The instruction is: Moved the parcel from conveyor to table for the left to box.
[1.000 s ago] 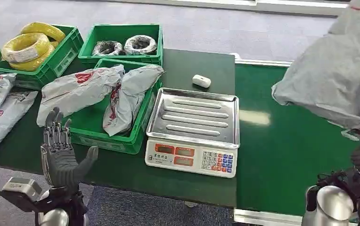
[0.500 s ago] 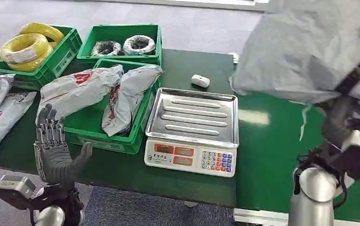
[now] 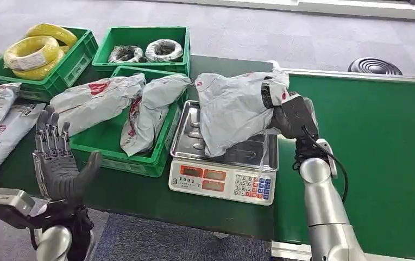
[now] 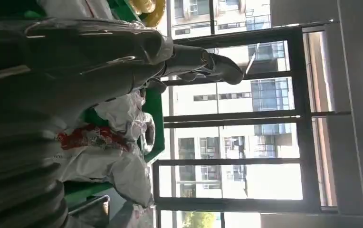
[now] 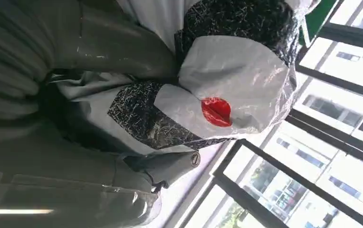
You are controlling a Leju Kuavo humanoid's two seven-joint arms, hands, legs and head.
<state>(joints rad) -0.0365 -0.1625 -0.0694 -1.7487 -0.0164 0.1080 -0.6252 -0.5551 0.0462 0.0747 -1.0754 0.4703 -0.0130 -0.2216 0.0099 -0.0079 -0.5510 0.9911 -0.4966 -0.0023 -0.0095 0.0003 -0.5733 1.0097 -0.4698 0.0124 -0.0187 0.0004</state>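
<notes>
At frame centre, the right hand (image 3: 291,115) grasps the grey parcel (image 3: 230,111) over the scale (image 3: 224,163); at lower left, the left hand (image 3: 58,163) is released, fingers spread.

grey parcel (image 3: 232,111) with red mark, green crates (image 3: 113,157), yellow coils (image 3: 31,51)

Both forearms are smooth silver tubes; the left hand (image 3: 60,163) is dark grey, a black cable looping behind the right hand (image 3: 292,117).
</notes>
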